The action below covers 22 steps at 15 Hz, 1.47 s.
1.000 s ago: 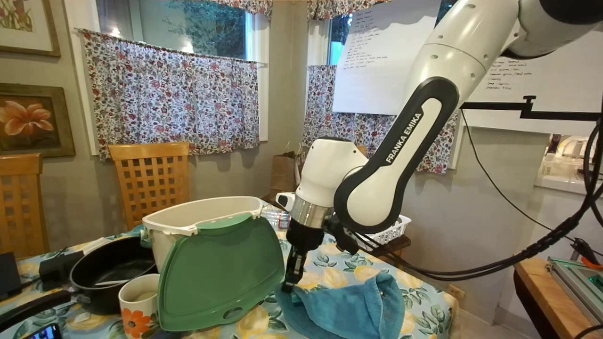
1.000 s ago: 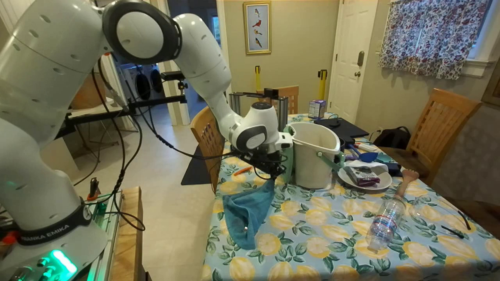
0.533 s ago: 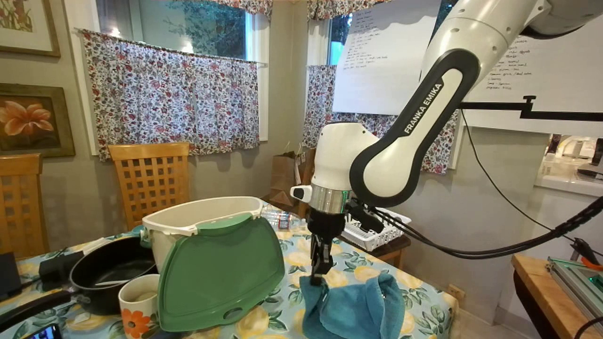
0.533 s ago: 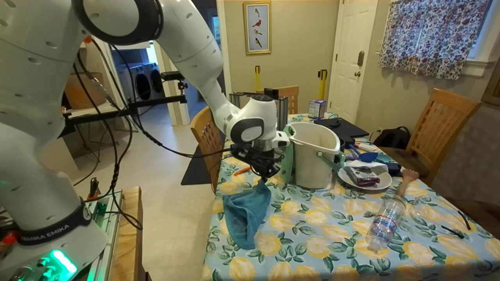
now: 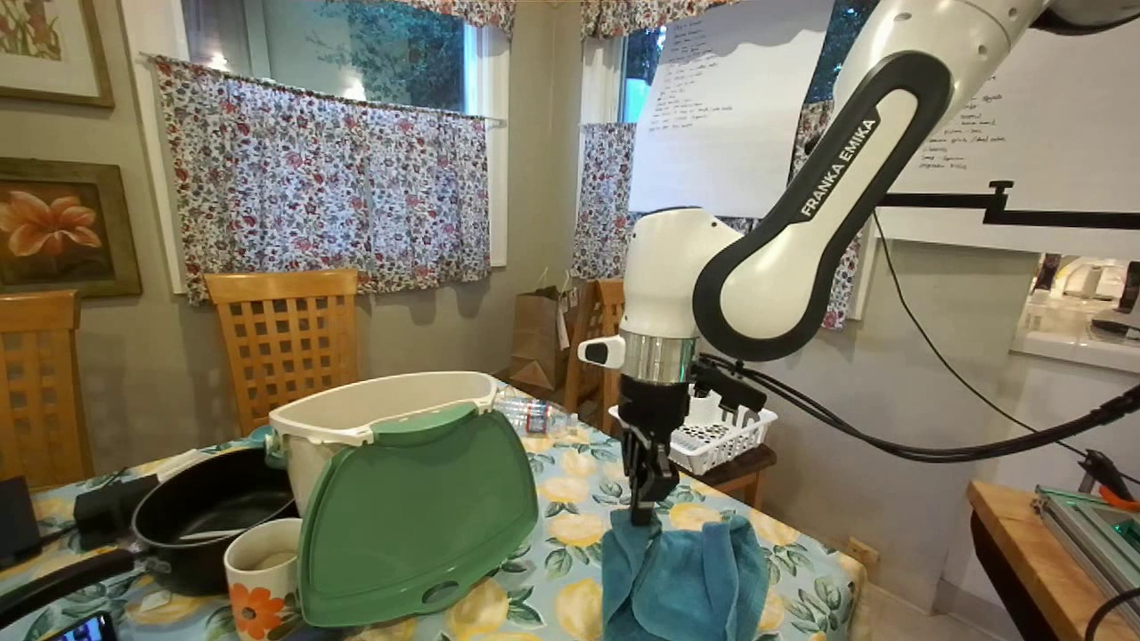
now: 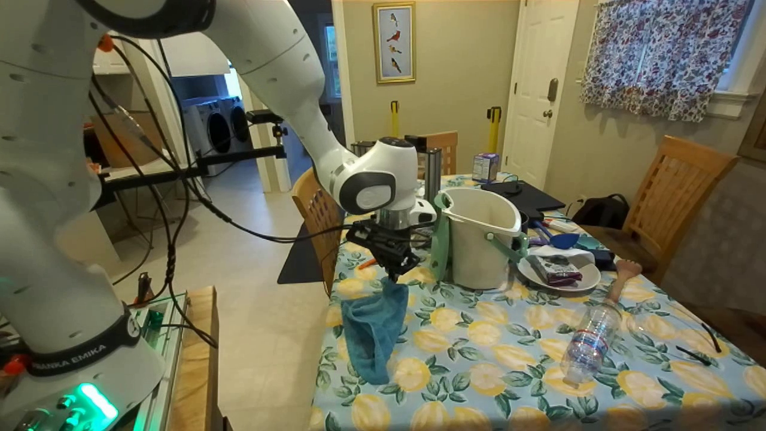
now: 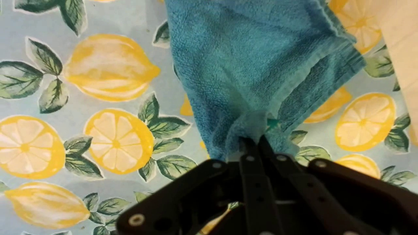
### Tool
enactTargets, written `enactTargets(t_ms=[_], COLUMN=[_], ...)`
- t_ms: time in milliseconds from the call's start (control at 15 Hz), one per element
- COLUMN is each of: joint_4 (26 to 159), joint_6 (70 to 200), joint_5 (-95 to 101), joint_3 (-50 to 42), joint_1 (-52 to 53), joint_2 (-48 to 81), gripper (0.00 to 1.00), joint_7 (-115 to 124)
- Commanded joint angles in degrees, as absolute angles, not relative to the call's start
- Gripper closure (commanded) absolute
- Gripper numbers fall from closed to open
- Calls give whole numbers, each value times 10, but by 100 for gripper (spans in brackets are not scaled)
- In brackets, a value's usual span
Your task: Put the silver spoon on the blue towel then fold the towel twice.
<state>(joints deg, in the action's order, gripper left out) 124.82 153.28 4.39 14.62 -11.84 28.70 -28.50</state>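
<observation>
While the Franka Emika Panda arm (image 5: 810,214) is hanging over the lemon-print tablecloth (image 6: 508,398), its Robotiq gripper (image 7: 254,143) is pinching a bunched end of the blue towel (image 5: 690,583), its jaws standing close together on the cloth. The pinched end is standing up in a short peak, and the rest is lying on the tablecloth in loose folds. In the wrist view, a green patch (image 7: 273,124) is showing just beside the jaws, too small to identify. In an exterior view, the towel is lying to the right of the green lid (image 5: 427,525), near it but not touching, and the lid is hanging from the rim of the white pail (image 5: 303,450). Farther left, a black pan (image 5: 183,570) is sitting just beyond a white mug (image 5: 285,579) with an orange flower, and a smartphone (image 5: 85,628) is lying at the near left. Beyond the tablecloth, a white plastic basket (image 5: 726,450) is sitting at the right. In an exterior view, a white plate (image 6: 589,278) is bearing a purple-and-white packet (image 6: 556,271) to the right of the pail, and a clear plastic bottle (image 6: 589,344) is lying on its side at the near right.
</observation>
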Motion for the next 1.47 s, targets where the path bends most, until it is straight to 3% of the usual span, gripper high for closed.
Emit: enactTargets(t_ms=[0, 467, 800, 1067, 1267, 1333, 1400], joint_4=[1292, 1301, 1282, 1249, 1230, 1223, 1219], joint_6=[1542, 1619, 1570, 1473, 1471, 1474, 1486], joint_5=[24, 63, 52, 63, 72, 72, 74], joint_3=[143, 100, 102, 57, 28, 23, 17], joint_1=[-121, -90, -90, -47, -20, -15, -10], joint_2=[251, 279, 299, 313, 331, 338, 343], gripper=[99, 99, 99, 99, 99, 71, 71], joint_7=[-317, -300, -296, -217, -171, -163, -153])
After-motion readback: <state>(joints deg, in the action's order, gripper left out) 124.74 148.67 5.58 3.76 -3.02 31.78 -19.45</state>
